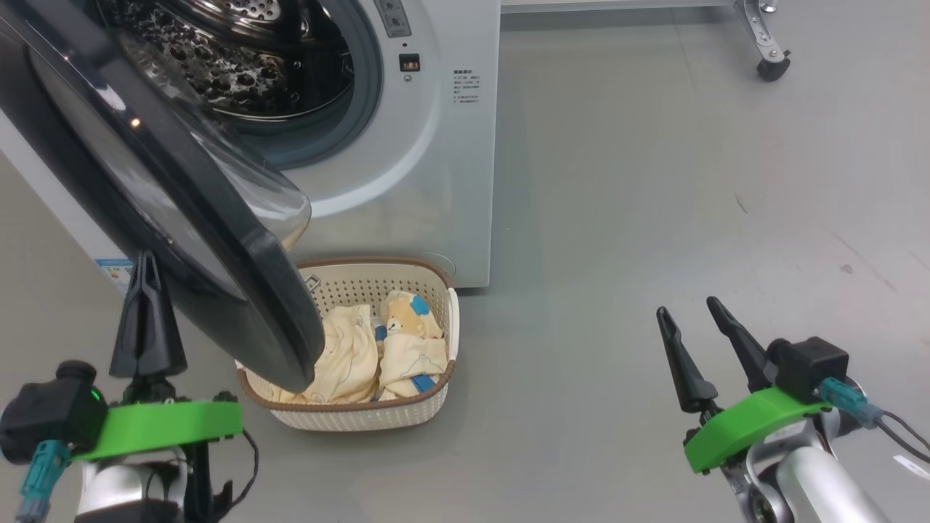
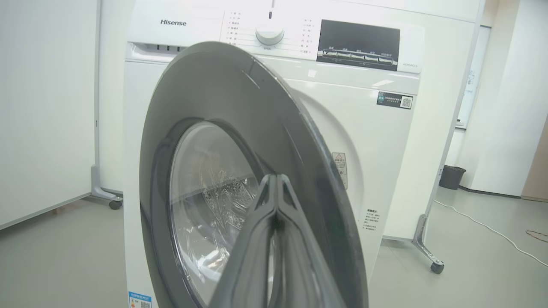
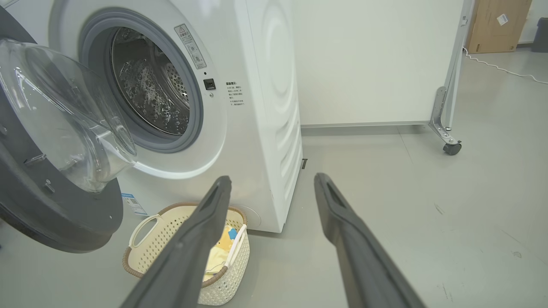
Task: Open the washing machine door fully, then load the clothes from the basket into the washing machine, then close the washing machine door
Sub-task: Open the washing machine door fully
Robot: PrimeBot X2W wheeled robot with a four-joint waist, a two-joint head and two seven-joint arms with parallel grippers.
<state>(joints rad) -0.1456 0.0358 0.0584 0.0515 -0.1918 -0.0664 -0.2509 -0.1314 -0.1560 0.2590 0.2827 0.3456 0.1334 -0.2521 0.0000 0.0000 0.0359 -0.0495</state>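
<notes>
Test lab: wheeled partition panels (image 3: 372,64), bare grey floor (image 3: 471,205) (cardboard box (image 3: 492,23) behind)

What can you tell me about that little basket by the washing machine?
The basket is small, rectangular, cream plastic with perforated walls, a brown woven-look rim and white side handles. It stands upright on the grey floor right before the washing machine, holding pale yellow clothes. In the head view the open door hides its left corner.

Head camera looks down, both wrist cameras forward from low; all share the washing machine door (image 2: 222,94).
</notes>
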